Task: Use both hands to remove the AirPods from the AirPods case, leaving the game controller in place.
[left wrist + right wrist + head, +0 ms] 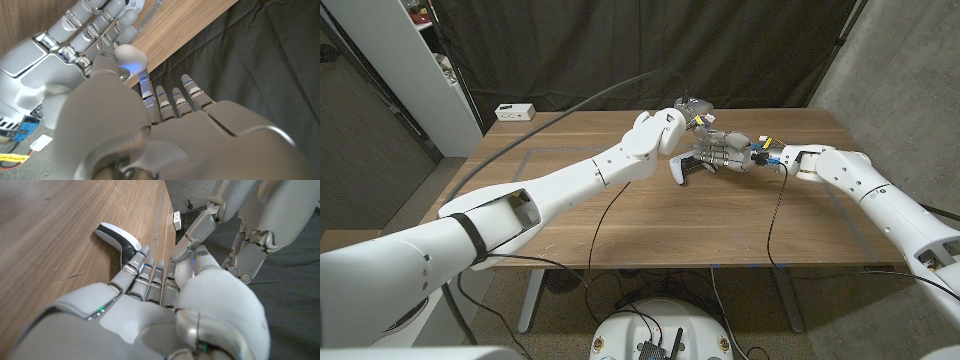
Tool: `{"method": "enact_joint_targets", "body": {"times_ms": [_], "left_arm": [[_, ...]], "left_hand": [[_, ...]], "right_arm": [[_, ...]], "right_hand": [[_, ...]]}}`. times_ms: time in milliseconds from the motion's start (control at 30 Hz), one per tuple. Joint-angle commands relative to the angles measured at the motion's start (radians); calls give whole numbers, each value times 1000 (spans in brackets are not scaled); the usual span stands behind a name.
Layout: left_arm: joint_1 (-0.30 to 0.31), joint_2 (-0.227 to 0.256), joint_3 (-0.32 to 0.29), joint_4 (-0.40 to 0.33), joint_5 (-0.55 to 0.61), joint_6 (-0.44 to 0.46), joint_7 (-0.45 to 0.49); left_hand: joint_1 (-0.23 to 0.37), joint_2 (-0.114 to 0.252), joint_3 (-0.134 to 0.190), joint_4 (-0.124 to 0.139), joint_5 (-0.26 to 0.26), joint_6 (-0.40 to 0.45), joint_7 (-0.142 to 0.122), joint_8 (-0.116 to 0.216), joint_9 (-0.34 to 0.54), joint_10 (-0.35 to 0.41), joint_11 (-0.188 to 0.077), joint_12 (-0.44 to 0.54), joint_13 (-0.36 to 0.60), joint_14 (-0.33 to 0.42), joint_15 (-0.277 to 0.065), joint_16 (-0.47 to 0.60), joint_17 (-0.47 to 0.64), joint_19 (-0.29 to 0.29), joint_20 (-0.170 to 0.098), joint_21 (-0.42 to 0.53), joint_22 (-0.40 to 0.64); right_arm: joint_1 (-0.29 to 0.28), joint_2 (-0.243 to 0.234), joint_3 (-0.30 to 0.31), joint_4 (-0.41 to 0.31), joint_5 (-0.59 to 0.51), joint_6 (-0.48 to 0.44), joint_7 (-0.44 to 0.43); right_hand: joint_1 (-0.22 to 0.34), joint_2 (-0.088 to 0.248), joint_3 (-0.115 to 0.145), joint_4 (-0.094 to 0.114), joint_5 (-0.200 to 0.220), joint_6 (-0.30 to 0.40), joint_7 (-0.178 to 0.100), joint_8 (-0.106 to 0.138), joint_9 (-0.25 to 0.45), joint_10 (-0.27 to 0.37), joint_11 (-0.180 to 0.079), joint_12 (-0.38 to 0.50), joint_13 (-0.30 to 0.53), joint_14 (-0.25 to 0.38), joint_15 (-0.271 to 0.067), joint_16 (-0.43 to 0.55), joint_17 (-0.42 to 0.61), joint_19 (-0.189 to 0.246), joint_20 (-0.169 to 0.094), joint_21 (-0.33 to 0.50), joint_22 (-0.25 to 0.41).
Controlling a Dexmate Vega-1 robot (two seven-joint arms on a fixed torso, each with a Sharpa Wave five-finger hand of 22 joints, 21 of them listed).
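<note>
Meeting above the middle of the wooden table [620, 220], the robot's 2 hands crowd together just beside a white and black game controller [682, 171]. The left hand [692, 118] hangs over the spot from the far side, at the end of a long white arm that crosses the table from the near left corner. The right hand [722, 153] reaches in from the right, its fingers [145, 265] reaching out nearly level well above the controller's grip, which lies on the bare wood [116, 236].

From the left wrist, a small white rounded thing [131, 59], seemingly the earbud case, sits between the 2 hands; a blue light glows at its lower edge. The right hand's fingers [102, 22] are still part open around it from beyond, and the left thumb [107, 67] presses against it, so the left hand appears to hold it and the right hand to be about to grasp it, though whether its lid is up cannot be made out. The other left fingers [172, 100] point outward, spread and holding nothing.

A small white box [515, 111] lies at the table's far left corner, well apart from the hands. Dark curtains [650, 50] hang behind.
</note>
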State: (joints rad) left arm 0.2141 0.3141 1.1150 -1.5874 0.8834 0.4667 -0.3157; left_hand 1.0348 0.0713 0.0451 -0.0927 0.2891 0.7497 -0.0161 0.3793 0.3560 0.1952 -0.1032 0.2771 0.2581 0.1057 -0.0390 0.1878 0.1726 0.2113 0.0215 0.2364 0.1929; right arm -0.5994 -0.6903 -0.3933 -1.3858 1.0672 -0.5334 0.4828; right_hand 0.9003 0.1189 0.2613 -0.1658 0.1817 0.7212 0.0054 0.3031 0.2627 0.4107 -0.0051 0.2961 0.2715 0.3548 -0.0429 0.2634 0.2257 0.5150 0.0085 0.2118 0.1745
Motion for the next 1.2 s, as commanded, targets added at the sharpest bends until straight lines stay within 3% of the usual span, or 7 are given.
{"method": "enact_joint_targets", "body": {"times_ms": [33,367,600,767,867,1200], "left_arm": [[3,2,0,-7,-3,0,-10],[-1,-3,4,-6,-1,-2,-17],[-2,-5,9,-11,8,8,-27],[-2,3,6,-28,12,11,-38],[-2,14,-2,-43,9,3,-42],[10,33,-24,-82,22,6,-41]], "left_hand": [[32,36,-5,-2,5,107,-97,55,122,5,-4,-1,2,9,-55,-2,2,8,-1,-3,3],[33,39,-10,0,5,108,-99,52,123,7,-3,-2,2,9,-57,-2,2,9,-2,-3,3],[31,41,-15,3,6,101,-95,46,121,7,-4,-3,3,9,-57,-2,3,9,-2,-4,3],[-24,17,-52,30,-2,56,-96,4,99,8,-16,-4,3,8,-64,0,5,8,-7,-5,3],[-80,-12,-92,56,-6,20,-93,-36,74,2,-2,-7,2,7,-61,1,7,1,1,-9,3],[-164,-51,-151,96,4,-16,-84,-82,44,0,2,-10,0,6,-46,3,11,-8,9,-13,3]], "right_arm": [[-9,3,10,-5,10,1,-28],[-13,0,12,0,11,6,-26],[-27,-5,23,-5,20,10,-31],[-34,-9,27,-7,22,15,-29],[-39,-12,28,-9,20,23,-26],[-56,-14,37,-15,23,42,-30]], "right_hand": [[18,5,7,5,4,58,-31,19,12,17,-5,11,5,17,-43,15,8,13,-6,7,4],[74,23,16,0,1,142,-56,68,45,68,-30,32,18,58,-79,41,20,33,-22,11,6],[104,29,20,0,-1,187,-59,98,66,94,-48,41,24,75,-96,53,25,37,-30,11,7],[113,30,18,2,-3,202,-60,111,77,106,-49,46,28,79,-104,58,28,40,-33,12,8],[119,29,17,1,-4,205,-62,115,81,112,-51,48,29,81,-108,60,29,41,-33,12,8],[129,26,14,2,-5,215,-69,126,93,117,-59,49,32,81,-113,64,32,41,-40,12,8]]}}
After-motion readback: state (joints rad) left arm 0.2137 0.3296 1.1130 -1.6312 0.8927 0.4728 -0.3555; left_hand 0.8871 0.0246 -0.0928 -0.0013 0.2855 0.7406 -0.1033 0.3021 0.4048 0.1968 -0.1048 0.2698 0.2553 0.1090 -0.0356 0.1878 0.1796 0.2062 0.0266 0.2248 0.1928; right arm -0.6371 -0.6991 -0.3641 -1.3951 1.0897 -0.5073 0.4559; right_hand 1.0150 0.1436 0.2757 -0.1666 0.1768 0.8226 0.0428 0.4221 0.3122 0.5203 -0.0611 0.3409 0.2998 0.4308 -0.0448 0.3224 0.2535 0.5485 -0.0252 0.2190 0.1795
